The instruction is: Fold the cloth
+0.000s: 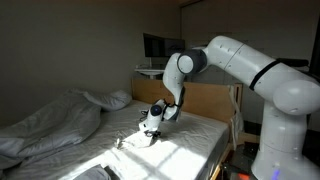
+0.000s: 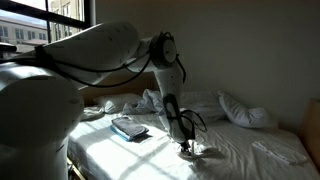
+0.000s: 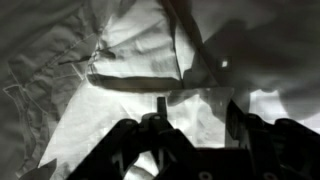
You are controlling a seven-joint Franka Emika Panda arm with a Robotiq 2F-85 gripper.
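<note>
The cloth (image 1: 175, 140) is a small white piece lying on the bed sheet, sunlit and finely wrinkled, and it also shows in an exterior view (image 2: 235, 152). My gripper (image 1: 152, 127) hangs low over it near the bed's middle and appears again at the cloth's surface (image 2: 186, 148). In the wrist view the gripper (image 3: 197, 102) is open. Its two dark fingers (image 3: 160, 100) stand apart over the cloth (image 3: 130, 55), and nothing is pinched between them. A folded edge of the cloth (image 3: 135, 82) lies just beyond the fingertips.
A puffy grey-white duvet (image 1: 50, 125) is heaped on one side of the bed, with a pillow (image 1: 118, 99) behind it. A flat dark-edged object (image 2: 130, 127) lies on the mattress. More pillows (image 2: 245, 112) lie by the wall. A wooden headboard (image 1: 205, 98) stands behind the arm.
</note>
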